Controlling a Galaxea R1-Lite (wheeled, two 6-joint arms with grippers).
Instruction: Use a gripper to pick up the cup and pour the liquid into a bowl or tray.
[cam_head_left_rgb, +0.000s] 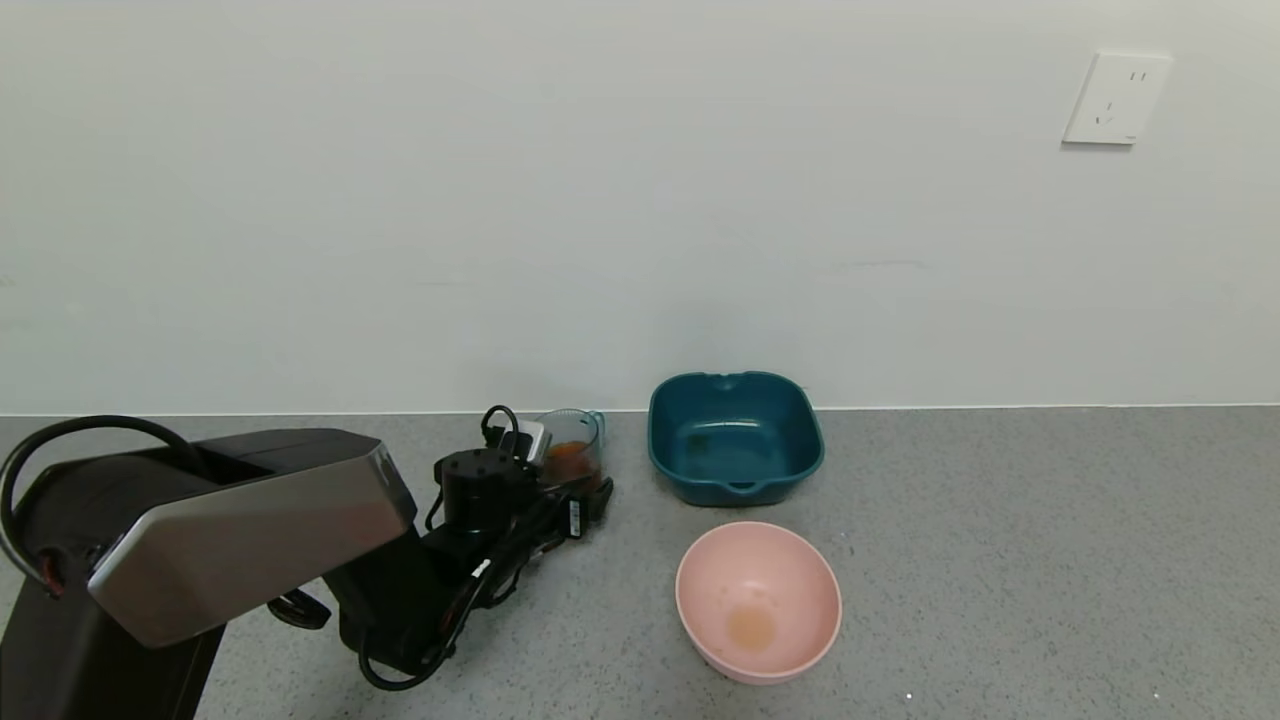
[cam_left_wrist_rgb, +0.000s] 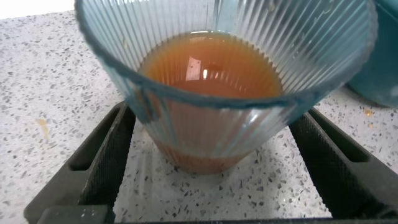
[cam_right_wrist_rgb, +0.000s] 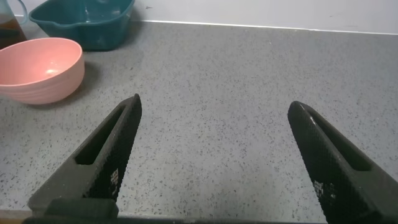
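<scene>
One ribbed translucent cup (cam_head_left_rgb: 572, 447) of orange-red liquid (cam_head_left_rgb: 568, 460) sits at centre frame on the grey speckled counter (cam_head_left_rgb: 1000, 560). Two containers lie right of it: one dark teal square basin (cam_head_left_rgb: 735, 436), one pale pink round bowl (cam_head_left_rgb: 758, 600). One white wall socket (cam_head_left_rgb: 1115, 98) appears upper right.

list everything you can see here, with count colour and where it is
cup: 1, translucent blue-grey, ribbed, on the counter by the wall, left of the basin
liquid: orange-red, inside the cup
bowl: 1, pale pink, front centre, faint orange residue inside
basin: 1, dark teal, square, behind the bowl
counter: 1, grey speckled
wall socket: 1, white, upper right wall
left end effector: black, fingers open either side of the cup
right end effector: black, open over bare counter
</scene>
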